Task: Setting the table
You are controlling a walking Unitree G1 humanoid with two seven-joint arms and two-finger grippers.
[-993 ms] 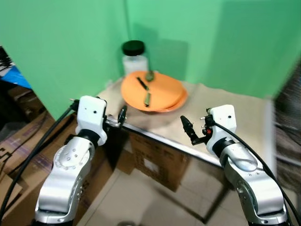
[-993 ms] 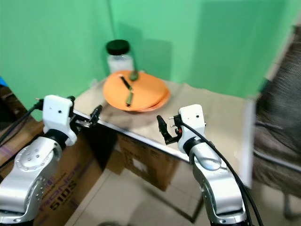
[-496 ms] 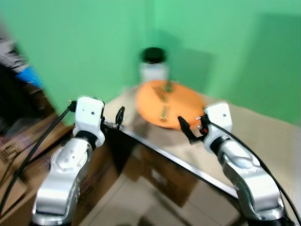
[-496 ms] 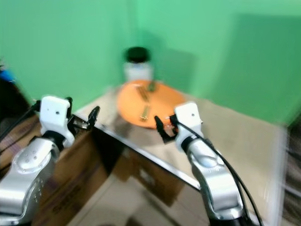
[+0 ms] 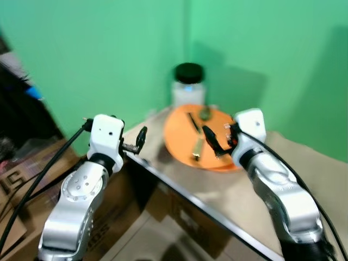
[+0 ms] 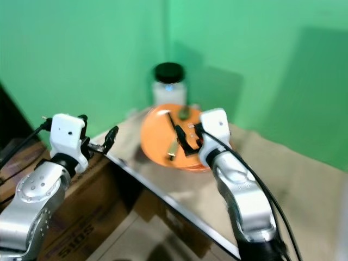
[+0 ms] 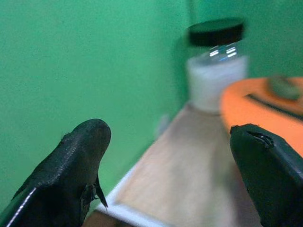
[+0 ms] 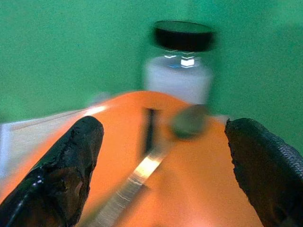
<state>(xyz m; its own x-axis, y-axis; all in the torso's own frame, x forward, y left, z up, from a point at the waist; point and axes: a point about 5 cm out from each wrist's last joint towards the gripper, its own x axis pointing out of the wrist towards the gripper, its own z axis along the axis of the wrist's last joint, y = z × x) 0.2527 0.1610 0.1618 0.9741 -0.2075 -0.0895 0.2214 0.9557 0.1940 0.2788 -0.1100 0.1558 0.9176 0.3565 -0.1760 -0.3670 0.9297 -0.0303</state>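
Note:
A stack of orange plates [image 5: 185, 136] lies on the beige-covered table [image 5: 239, 190], near its far left corner. Cutlery [image 5: 196, 149] rests across the top plate: a dark piece, a pale metal handle [image 8: 134, 179] and a greenish spoon bowl [image 8: 189, 120]. My right gripper [image 5: 212, 140] is open and empty, well above the plates' near side. My left gripper [image 5: 140, 138] is open and empty at the table's left edge; its wrist view looks along the cloth to the plates [image 7: 265, 108].
A clear jar with a black lid [image 5: 188, 87] stands just behind the plates against the green wall [image 5: 109, 49]. Cardboard boxes [image 5: 22, 174] sit on the floor to the left, below the table's metal edge [image 5: 179, 190].
The camera has come closer and the scene has shifted right. My right gripper went from in front of the table edge to over the orange plates. The left gripper stays by the table's left edge.

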